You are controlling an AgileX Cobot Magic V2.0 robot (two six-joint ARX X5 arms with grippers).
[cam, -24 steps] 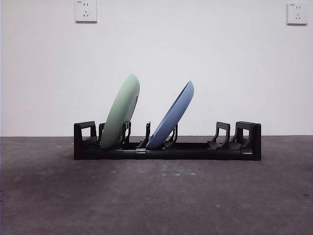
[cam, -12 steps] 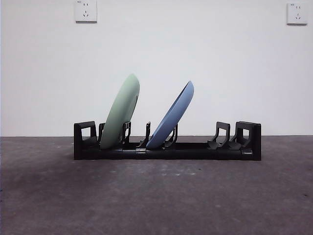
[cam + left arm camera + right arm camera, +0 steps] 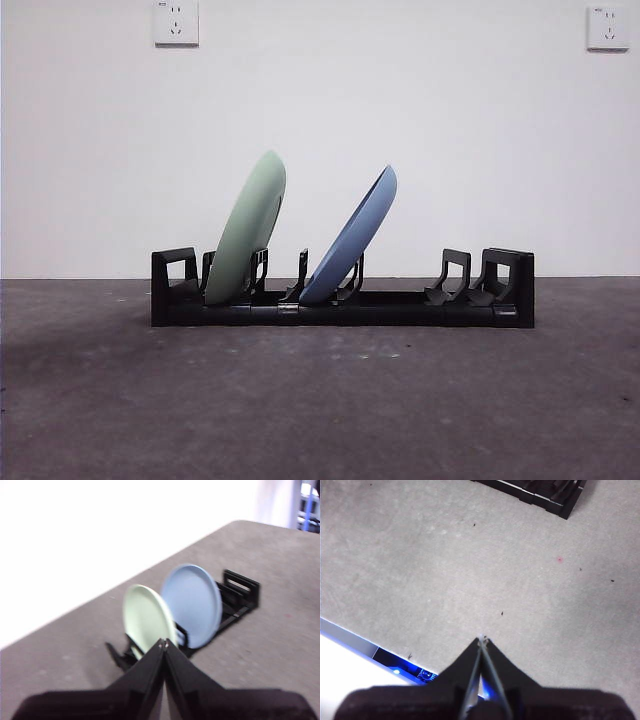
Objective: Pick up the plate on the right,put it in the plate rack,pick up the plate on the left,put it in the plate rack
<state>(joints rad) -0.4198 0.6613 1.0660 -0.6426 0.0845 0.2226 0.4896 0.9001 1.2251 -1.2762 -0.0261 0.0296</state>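
The long black plate rack (image 3: pixel 400 305) stands across the grey table. A pale green plate (image 3: pixel 245 235) leans in its left slots and a blue plate (image 3: pixel 352 238) leans in the slots beside it, both tilted to the right. The left wrist view shows the green plate (image 3: pixel 147 620), the blue plate (image 3: pixel 192 605) and the rack (image 3: pixel 240 592) from a distance, with my left gripper (image 3: pixel 163 644) shut and holding nothing. My right gripper (image 3: pixel 481 641) is shut over bare table, away from the rack's end (image 3: pixel 545 492). Neither arm shows in the front view.
The rack's right-hand slots (image 3: pixel 455 280) hold nothing. Two wall sockets (image 3: pixel 176 22) sit high on the white wall behind. The table's near edge (image 3: pixel 350 632) runs close to my right gripper.
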